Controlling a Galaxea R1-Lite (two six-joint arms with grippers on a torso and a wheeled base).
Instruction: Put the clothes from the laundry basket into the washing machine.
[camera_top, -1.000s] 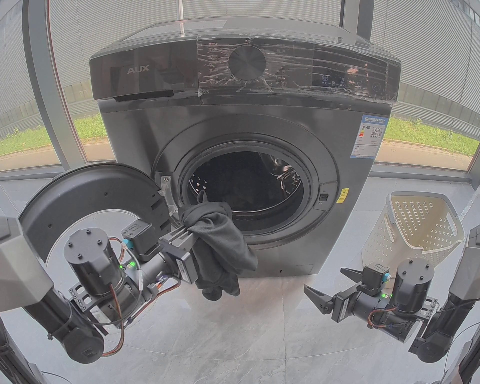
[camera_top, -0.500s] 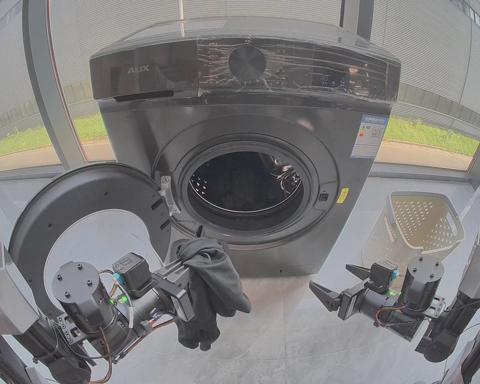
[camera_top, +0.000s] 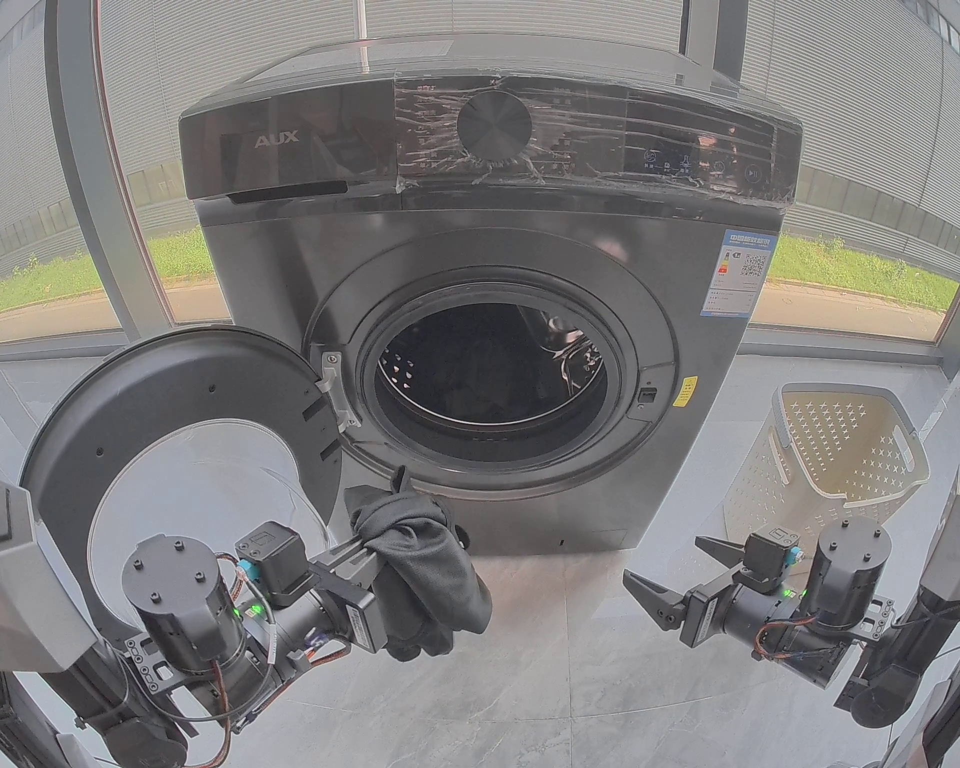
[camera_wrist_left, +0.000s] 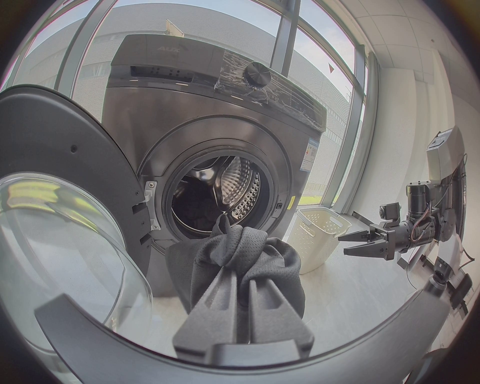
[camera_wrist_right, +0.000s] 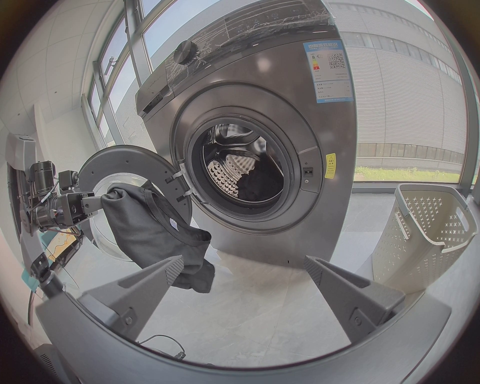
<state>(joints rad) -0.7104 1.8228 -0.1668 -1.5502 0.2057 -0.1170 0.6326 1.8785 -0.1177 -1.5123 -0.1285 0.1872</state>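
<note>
Jaws: left gripper (camera_top: 368, 555) clamped on a bunched fold of the dark garment (camera_top: 430, 570); right gripper (camera_top: 662, 560) spread wide, holding nothing.
Washing machine (camera_top: 480, 230): front loader, drum mouth (camera_top: 490, 375) open, something dark lying inside.
Door (camera_top: 180, 390): open wide on the robot's left, just beyond the left arm.
Basket (camera_top: 845, 440): on the floor right of the machine, beyond the right gripper.
Garment: hangs off the left jaws, in front of and below the drum mouth, apparently clear of the floor.
Handling: looks light, soft, limp. The loose tail would likely swing and could snag the drum rim. Gripping near the bunch's middle seems best, so less dangles.
</note>
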